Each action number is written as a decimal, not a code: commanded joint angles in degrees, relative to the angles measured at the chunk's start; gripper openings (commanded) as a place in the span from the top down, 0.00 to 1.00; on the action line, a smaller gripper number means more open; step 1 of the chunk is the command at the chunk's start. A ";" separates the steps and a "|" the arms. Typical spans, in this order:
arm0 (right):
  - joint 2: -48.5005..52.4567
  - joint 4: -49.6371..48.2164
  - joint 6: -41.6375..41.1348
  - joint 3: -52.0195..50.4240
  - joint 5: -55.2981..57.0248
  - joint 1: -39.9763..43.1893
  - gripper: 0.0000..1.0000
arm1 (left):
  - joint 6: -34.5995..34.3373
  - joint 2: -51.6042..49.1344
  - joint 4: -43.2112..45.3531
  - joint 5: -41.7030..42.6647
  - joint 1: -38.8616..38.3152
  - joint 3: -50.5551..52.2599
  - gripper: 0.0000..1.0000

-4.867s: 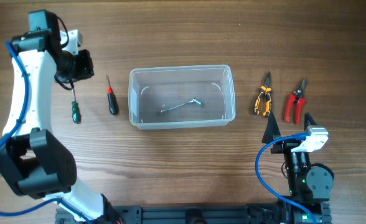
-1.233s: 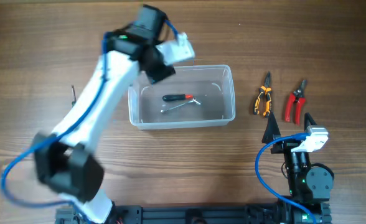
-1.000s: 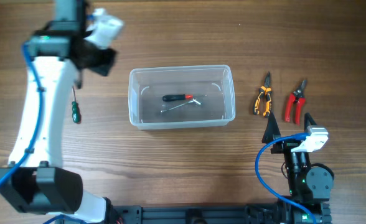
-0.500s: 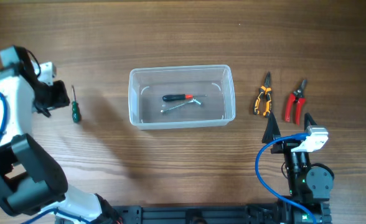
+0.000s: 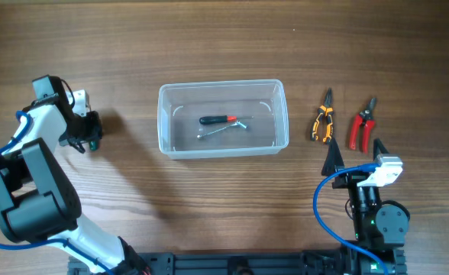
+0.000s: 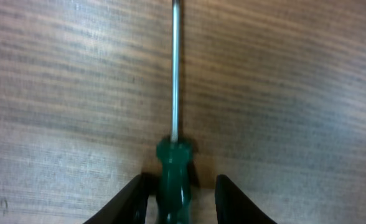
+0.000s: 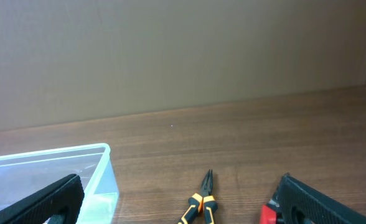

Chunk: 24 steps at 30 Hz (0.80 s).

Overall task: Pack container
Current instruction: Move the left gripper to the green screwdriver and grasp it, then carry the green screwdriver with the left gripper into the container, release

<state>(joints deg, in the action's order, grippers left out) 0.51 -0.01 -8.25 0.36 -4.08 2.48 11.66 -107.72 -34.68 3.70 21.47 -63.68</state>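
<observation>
The clear plastic container stands mid-table and holds a red-and-black screwdriver and a small silver wrench. My left gripper is low over the green screwdriver at the far left. In the left wrist view the open jaws straddle its green handle, with the shaft pointing away. My right gripper is open and empty at the front right. Its wrist view shows the container's corner.
Orange-handled pliers and red-handled cutters lie right of the container, just beyond my right gripper. They also show in the right wrist view, the pliers in the middle and the cutters at the lower edge.
The red-and-black screwdriver went from the table into the container. My left arm then swung back left and came down over the green screwdriver. The right arm has not moved.
</observation>
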 commanded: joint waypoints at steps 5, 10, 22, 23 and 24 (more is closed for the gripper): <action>-0.35 -0.17 0.57 -0.07 -0.26 0.28 0.00 | 0.09 -4.96 0.00 -0.59 -0.37 0.26 0.64; -0.35 -0.17 0.57 -0.07 -0.26 0.28 0.00 | 0.07 -4.96 -2.34 -0.57 -0.37 0.26 0.94; -0.35 -0.17 0.59 -0.07 -0.26 0.28 0.00 | 0.07 -0.07 -9.40 -0.57 -0.37 -11.98 0.96; -0.35 -0.17 0.59 -0.07 -0.26 0.28 0.00 | 0.07 1.09 -11.30 -0.57 -0.37 -15.61 0.96; -0.35 -0.17 0.59 -0.07 -0.26 0.28 0.00 | 0.09 2.08 -12.31 -0.31 -0.39 -18.10 0.96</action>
<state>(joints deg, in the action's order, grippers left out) 0.51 -0.01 -8.25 0.34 -4.05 2.48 11.68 -109.16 -44.62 2.48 21.37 -74.02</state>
